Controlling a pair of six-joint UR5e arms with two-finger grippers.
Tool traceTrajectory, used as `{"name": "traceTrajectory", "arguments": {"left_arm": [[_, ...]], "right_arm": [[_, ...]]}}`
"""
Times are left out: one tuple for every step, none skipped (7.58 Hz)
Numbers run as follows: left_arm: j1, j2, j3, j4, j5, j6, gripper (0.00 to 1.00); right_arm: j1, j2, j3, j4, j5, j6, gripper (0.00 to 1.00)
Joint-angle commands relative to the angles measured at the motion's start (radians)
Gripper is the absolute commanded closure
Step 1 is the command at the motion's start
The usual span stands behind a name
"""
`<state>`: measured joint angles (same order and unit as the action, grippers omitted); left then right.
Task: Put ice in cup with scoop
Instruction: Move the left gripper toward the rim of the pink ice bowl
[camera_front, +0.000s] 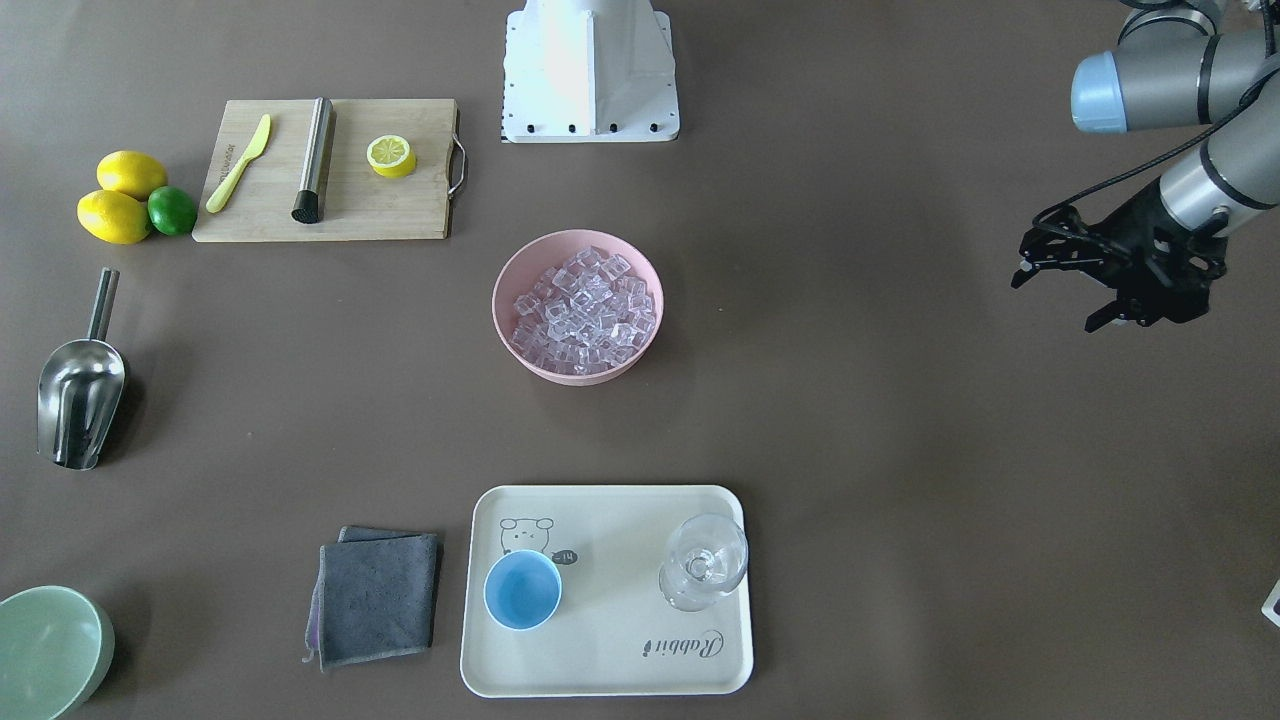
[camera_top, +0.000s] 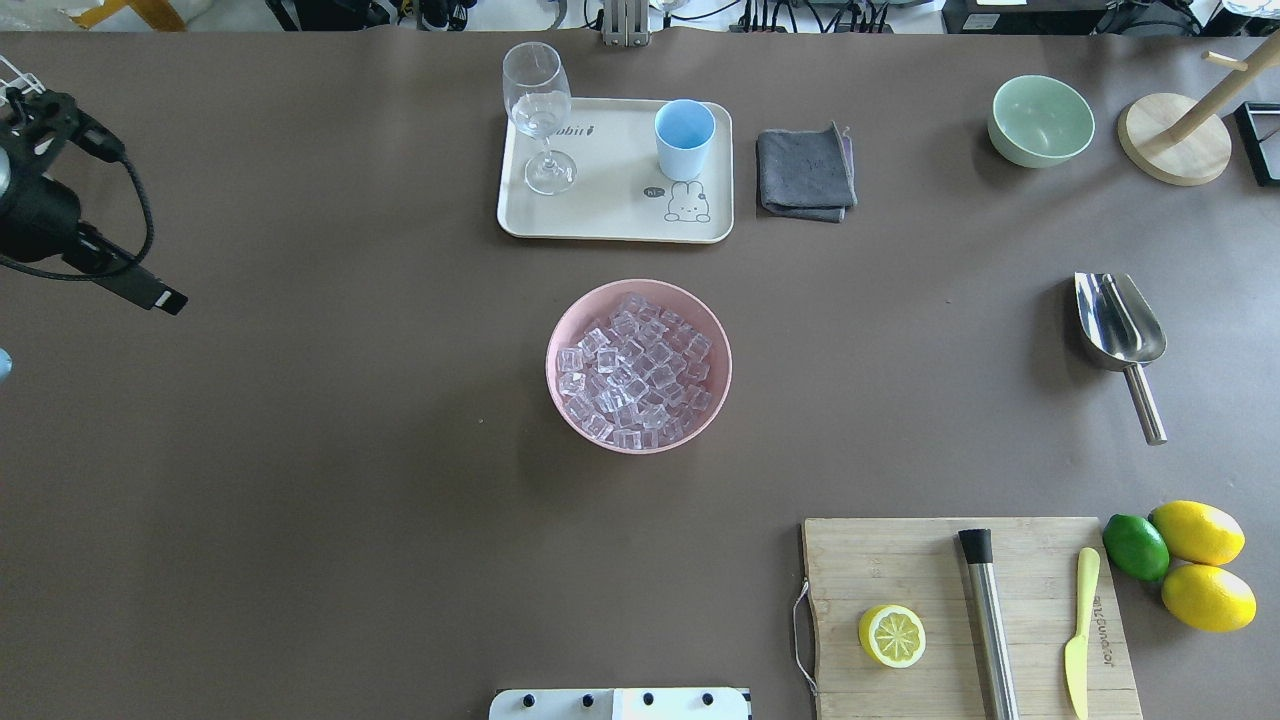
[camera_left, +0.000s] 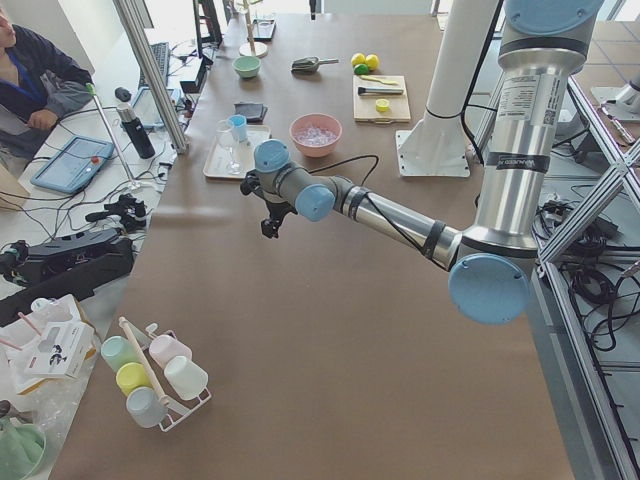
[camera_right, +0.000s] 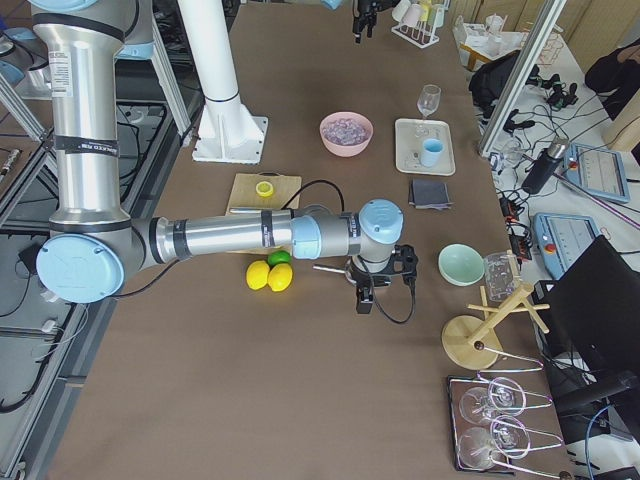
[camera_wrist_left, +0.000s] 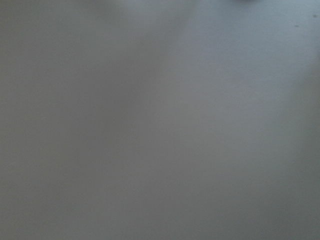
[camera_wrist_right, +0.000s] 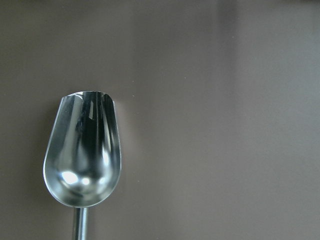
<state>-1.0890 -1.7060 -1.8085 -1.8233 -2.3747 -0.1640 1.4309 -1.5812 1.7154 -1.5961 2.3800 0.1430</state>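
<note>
Below my right wrist the scoop (camera_wrist_right: 82, 155) is polished steel, mirror-bright, with dark streaks and white glints in its trough. The counter (camera_top: 300, 450) is a smooth, matt brown sheet without shine. The ice (camera_top: 635, 370) looks clear and glassy, heaped in a pink bowl (camera_top: 575, 320) with a dull satin finish. The cup (camera_top: 684, 140) is smooth light blue, and the tray (camera_top: 610, 215) is matt cream. The cloth (camera_top: 803, 170) is soft grey fabric. The board (camera_top: 900, 560) shows pale wood grain, and the rod (camera_top: 992, 640) on it is brushed steel. My left gripper (camera_front: 1057, 300) is matt black.
</note>
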Motion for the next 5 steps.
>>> {"name": "traceTrajectory", "arguments": {"left_arm": [[0.191,-0.142,-0.017,-0.027,0.011,-0.002,0.02],[0.266,-0.18,-0.017,-0.043,0.02,0.007,0.02],[0.366,-0.187,-0.011,-0.151,0.135,0.008,0.02],[0.477,-0.17,0.001,-0.294,0.31,0.008,0.02],[0.518,-0.172,0.015,-0.365,0.365,0.009,0.02]], "right_arm": [[-0.15,0.027,0.059,0.002,0.013,0.263,0.0],[-0.168,0.027,0.059,0.002,0.018,0.301,0.0],[-0.2,0.02,0.061,0.002,0.016,0.344,0.0],[-0.236,0.017,0.058,0.024,0.001,0.371,0.0],[-0.286,-0.011,0.037,0.147,-0.037,0.467,0.0]]}}
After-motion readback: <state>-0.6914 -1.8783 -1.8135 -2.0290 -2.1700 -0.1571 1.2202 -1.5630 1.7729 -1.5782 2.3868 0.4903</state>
